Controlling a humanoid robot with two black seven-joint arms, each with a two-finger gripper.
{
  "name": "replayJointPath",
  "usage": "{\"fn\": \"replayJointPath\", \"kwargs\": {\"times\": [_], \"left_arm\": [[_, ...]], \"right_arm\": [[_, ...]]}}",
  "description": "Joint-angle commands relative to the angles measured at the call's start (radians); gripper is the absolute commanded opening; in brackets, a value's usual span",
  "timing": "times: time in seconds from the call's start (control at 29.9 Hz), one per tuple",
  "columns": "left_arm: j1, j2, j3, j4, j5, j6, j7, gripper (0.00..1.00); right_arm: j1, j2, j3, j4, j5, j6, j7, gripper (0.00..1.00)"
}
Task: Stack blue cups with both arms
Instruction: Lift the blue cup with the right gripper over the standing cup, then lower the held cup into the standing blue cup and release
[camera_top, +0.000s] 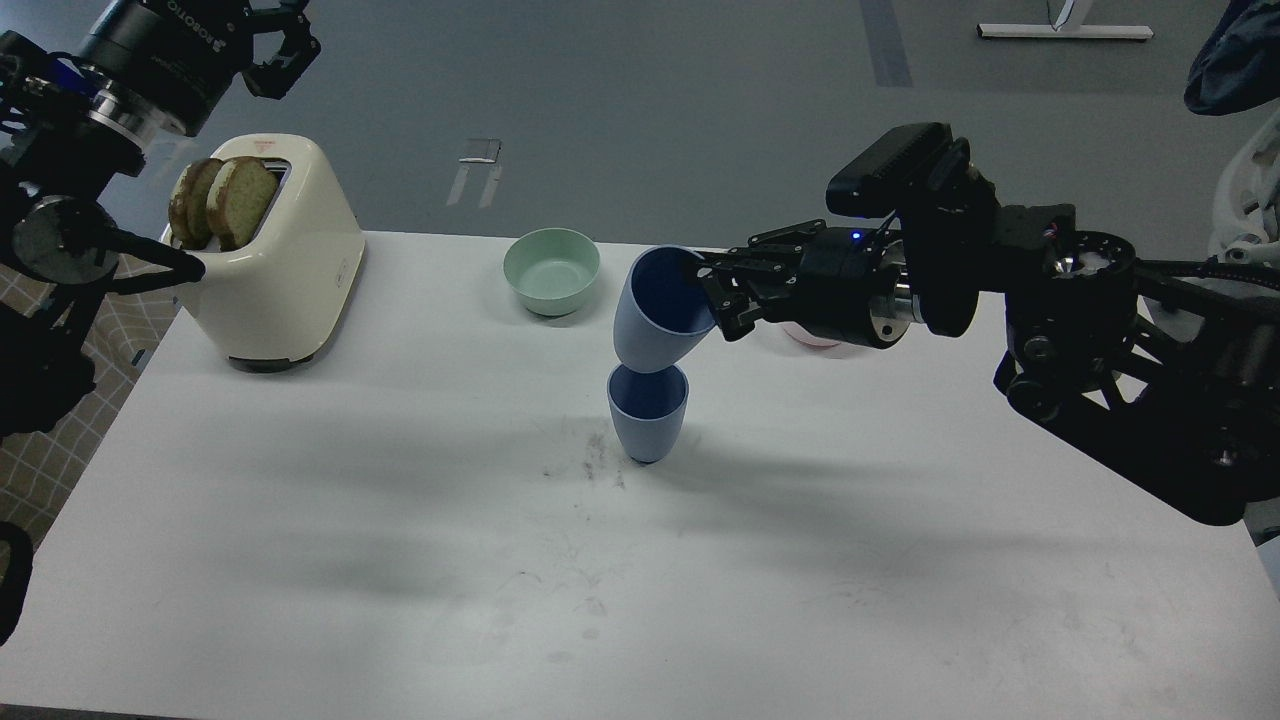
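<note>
1. Nearest the camera, the white surface (400, 560) lies bare along its near edge, with faint dark scuff marks (595, 460) toward its middle.
2. Coming in from the right edge, the right pincer (715, 290) is pinching the rim of the upper blue cup (655, 320), one finger inside the mouth and one outside.
3. That cup is tilted, mouth turned toward the right pincer, its narrow base held just above the mouth of the lower blue cup (648, 410).
4. Lower blue cup stands upright near the middle of the surface, just beside the scuff marks.
5. Behind the right pincer, a pale pink bowl (815, 340) shows only as a sliver.
6. Toward the far edge, a mint-green bowl (552, 270) sits apart from the cups.
7. At the far left corner stands a cream toaster (280, 260) with two toast slices (225, 200) in its slots.
8. Left pincer (280, 45) hangs above the toaster, well apart from the cups; I cannot tell whether its fingers are spread.
</note>
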Motion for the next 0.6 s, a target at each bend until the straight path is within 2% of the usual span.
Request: {"fn": "replayJointPath", "kwargs": {"times": [0.0, 0.57], "left_arm": [[0.0, -0.001, 0.0, 0.001, -0.001, 0.0, 0.0, 0.98], [0.0, -0.004, 0.0, 0.004, 0.0, 0.0, -0.002, 0.98]], "right_arm": [[-0.006, 0.004, -0.019, -0.011, -0.007, 0.0, -0.001, 0.0], [-0.018, 0.052, -0.038, -0.064, -0.008, 0.0, -0.005, 0.0]]}}
